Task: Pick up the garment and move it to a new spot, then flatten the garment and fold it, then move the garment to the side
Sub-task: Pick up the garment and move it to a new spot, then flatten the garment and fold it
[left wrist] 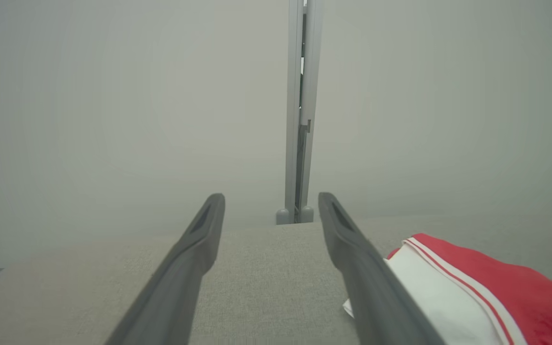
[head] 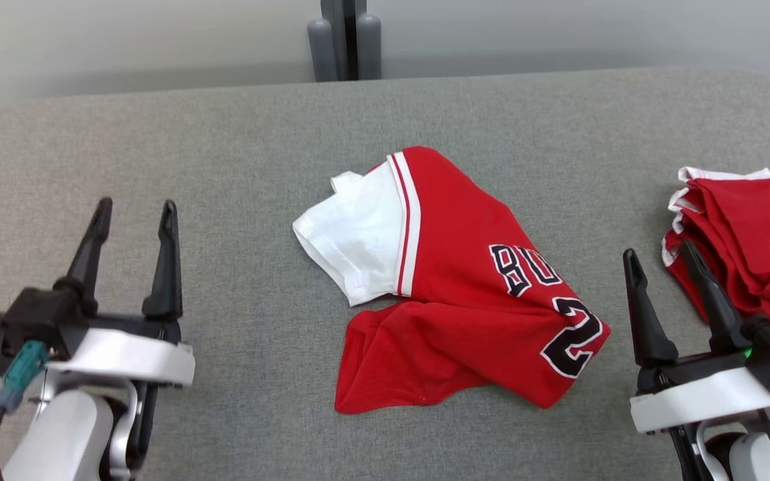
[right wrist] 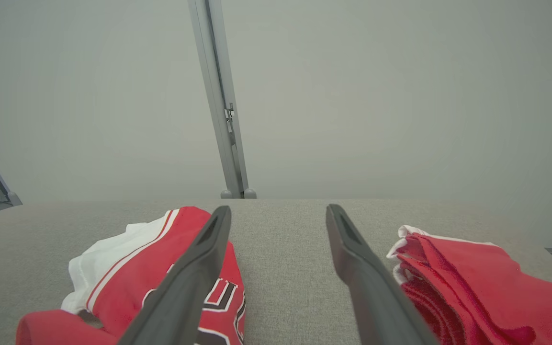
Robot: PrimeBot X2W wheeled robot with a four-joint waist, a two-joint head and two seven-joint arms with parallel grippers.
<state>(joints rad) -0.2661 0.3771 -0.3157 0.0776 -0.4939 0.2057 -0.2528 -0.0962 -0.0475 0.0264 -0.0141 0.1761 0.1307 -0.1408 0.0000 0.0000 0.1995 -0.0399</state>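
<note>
The crumpled red jersey [head: 465,287] lies mid-way across the grey table [head: 224,147]. The left gripper [head: 137,202] and right gripper [head: 658,249] flank it, fingers spread, holding nothing. Folded red garments [head: 752,234] lie beside the right gripper.

The left gripper [head: 137,206] is sitting at the lower left of the head view, its two dark fingers [head: 87,250] standing wide apart, pointing up the frame and gripping nothing. The right gripper [head: 658,251] is sitting at the lower right, its fingers likewise spread and empty, leaning slightly toward the upper left. The pale left forearm [head: 57,437] and right forearm [head: 755,461] are rising from the bottom edge.
</note>
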